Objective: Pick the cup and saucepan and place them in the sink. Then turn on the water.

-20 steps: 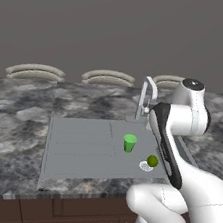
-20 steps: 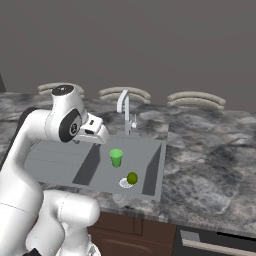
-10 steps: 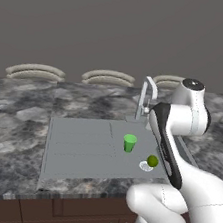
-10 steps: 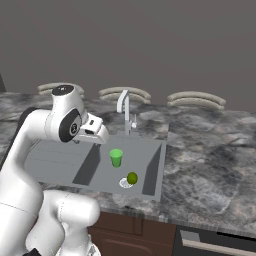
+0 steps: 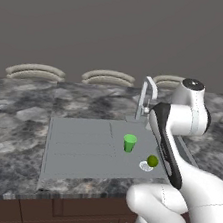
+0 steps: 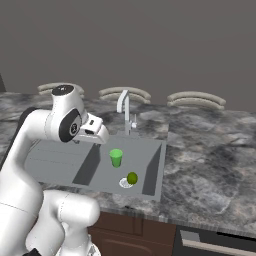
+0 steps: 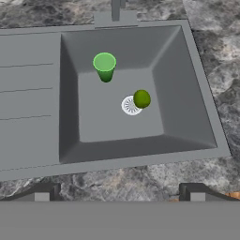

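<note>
- At the bottom of the hand view our end effector (image 7: 119, 192) hangs empty, jaws spread wide, over the marbled worktop (image 7: 140, 180) in front of the sink (image 7: 190, 84).
- We see the green cup (image 7: 104, 66) upright on the basin floor, upper centre of the frame.
- A small yellow-green ball (image 7: 141, 99) sits lower right of the cup, seemingly touching the round drain (image 7: 130, 105).
- Farthest, the faucet (image 6: 125, 111) rises behind the basin.

cup (image 7: 104, 66) in sink (image 7: 190, 89) | ball (image 7: 142, 98) beside drain (image 7: 130, 105)
</note>
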